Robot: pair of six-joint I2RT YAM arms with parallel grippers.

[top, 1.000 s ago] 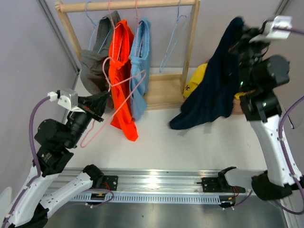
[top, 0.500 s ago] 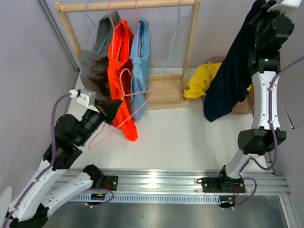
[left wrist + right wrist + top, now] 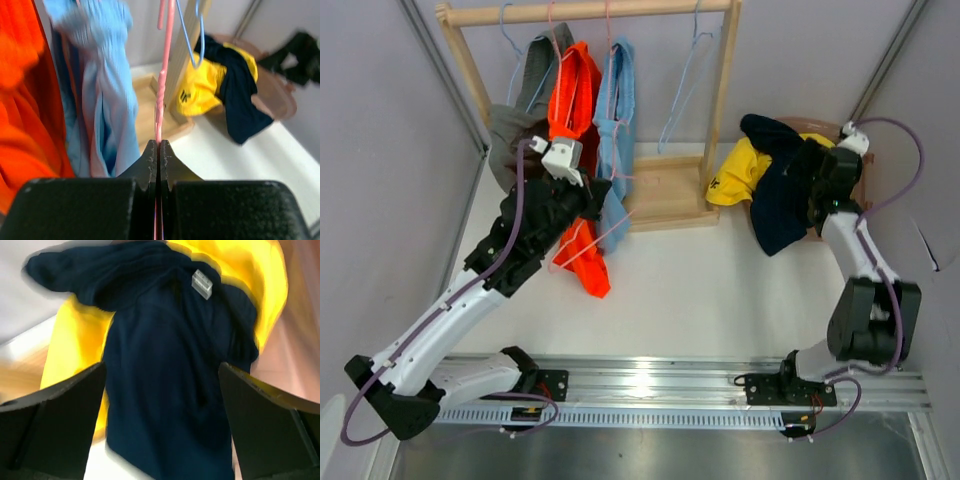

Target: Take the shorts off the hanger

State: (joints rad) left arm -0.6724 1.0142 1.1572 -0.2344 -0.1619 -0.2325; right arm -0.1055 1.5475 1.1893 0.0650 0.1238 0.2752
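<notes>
a wooden rack (image 3: 722, 90) is seen at the back of the worktop (image 3: 700, 280). 3 pairs of shorts are hung on hangers from its top bar. the grey shorts (image 3: 515, 140) are furthest left, the orange shorts (image 3: 570, 100) are beside them, and the light blue shorts (image 3: 618, 100) come next.

the left pincer (image 3: 158, 145) is raised in front of the orange and light blue pairs. it is clenched on a pink hanger (image 3: 162, 85). in the left wrist view the 2 fingers are pressed together with the pink wire pinched between them. the wire runs straight up from the tips, and whether its hook reaches the bar cannot be told.

further right on the bar an empty blue hanger (image 3: 682, 100) is hung, just inside the rack's right post.

past that post, a brown basket (image 3: 842, 215) is set on the worktop. the yellow shorts (image 3: 735, 172) are heaped in it and spill over its left rim. the navy shorts (image 3: 780, 195) are draped on top of them, with 1 end trailing onto the worktop.

the right pincer (image 3: 160, 415) is held just over the navy pair. its fingers (image 3: 55, 420) are spread wide apart, and nothing is gripped between them.
</notes>
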